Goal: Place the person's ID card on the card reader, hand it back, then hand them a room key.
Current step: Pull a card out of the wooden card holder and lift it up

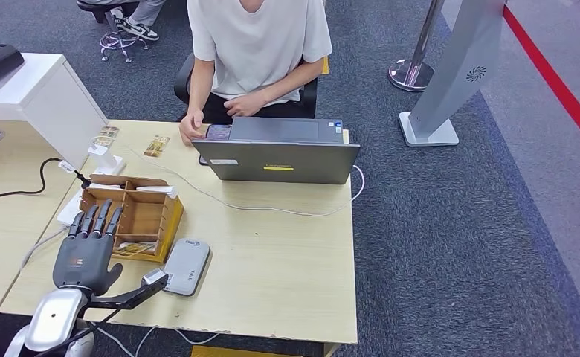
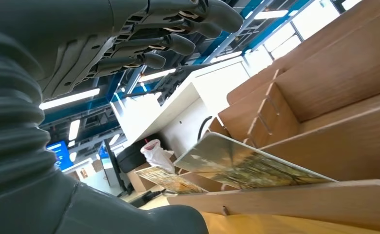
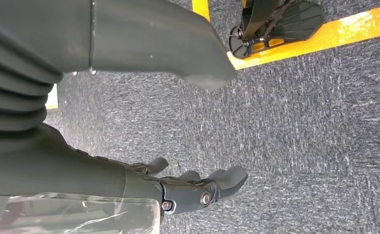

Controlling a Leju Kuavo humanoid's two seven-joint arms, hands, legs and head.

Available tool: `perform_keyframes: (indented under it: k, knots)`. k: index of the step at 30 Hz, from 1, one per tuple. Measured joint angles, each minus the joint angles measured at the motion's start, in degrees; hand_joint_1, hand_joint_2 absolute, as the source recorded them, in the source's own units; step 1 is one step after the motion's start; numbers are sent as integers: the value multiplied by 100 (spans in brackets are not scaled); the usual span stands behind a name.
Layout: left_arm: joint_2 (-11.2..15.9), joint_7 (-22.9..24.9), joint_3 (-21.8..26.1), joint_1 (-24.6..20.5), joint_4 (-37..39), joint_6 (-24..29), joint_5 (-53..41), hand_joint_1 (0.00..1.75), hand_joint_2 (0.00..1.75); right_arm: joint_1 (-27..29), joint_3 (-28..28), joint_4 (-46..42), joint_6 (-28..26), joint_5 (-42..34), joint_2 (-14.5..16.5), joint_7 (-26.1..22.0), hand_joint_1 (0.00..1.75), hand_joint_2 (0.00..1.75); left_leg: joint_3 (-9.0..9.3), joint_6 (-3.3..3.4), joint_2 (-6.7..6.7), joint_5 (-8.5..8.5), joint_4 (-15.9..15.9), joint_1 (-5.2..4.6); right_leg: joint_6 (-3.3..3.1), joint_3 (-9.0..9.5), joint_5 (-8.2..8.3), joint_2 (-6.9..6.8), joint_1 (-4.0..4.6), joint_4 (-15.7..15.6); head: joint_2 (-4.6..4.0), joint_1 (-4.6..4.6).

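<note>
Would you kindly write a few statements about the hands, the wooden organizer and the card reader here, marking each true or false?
1. The left hand hovers over the wooden organizer, holding nothing. True.
2. The card reader has a card on it. False: its top is bare.
3. The laptop is open in front of the person. True.
4. The right hand rests on the table. False: it hangs over carpet.
</note>
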Motion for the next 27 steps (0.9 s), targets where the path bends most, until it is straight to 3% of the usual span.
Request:
perform_keyframes:
  k: [10,14,27]
  knots:
    - [-33,8,-178,-84,229,24,0,0,175,-1,8,0,-12,4,0,0,0,0,0,0,0,0,0,0,0,0,0,1,0,0,0,-1]
    - [-35,-9,-190,-86,263,26,0,175,175,0,8,0,-10,4,0,0,0,0,0,0,0,0,0,0,0,0,0,0,0,0,0,-1]
    - [-78,-113,-191,-86,289,30,0,175,175,0,8,0,-10,4,0,0,0,0,0,0,0,0,0,0,0,0,0,0,0,0,0,-1]
